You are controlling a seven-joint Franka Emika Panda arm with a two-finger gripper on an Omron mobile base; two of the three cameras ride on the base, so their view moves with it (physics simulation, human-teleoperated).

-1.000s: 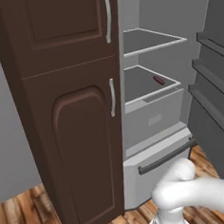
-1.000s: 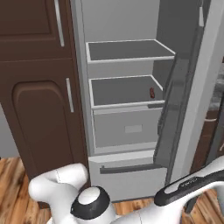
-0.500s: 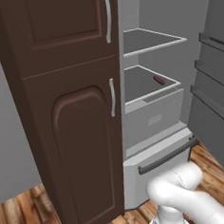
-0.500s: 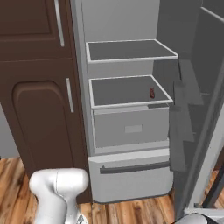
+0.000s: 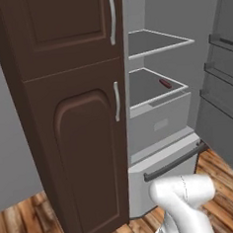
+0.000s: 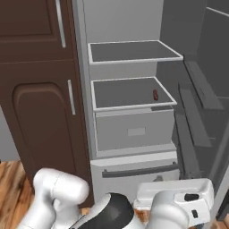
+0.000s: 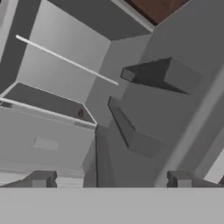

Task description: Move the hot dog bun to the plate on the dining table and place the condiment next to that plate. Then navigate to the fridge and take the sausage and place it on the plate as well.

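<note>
The sausage (image 7: 80, 113) lies ahead of the claw (image 7: 109, 177) and above it, well apart, near the right-hand front corner of the fridge's lower shelf (image 6: 125, 91). The claw's two dark finger tips (image 7: 40, 178) stand wide apart with nothing between them, apparently spread ready for a reach not yet begun. The hand is carried low, about level with the fridge's bottom drawer (image 6: 134, 172) in the right base view, likely because the arm is tucked close to the base. Just above the claw is the pale bin (image 6: 134, 129) under that shelf; higher up is the upper shelf (image 6: 134, 51), bare. To the claw's right the open fridge door (image 7: 166, 100) shows its grey door racks, swung aside so the shelves can be reached. To the claw's left stands the dark brown cabinet (image 5: 85, 131). The sausage is a small, dark reddish-brown rod, lying flat.
</note>
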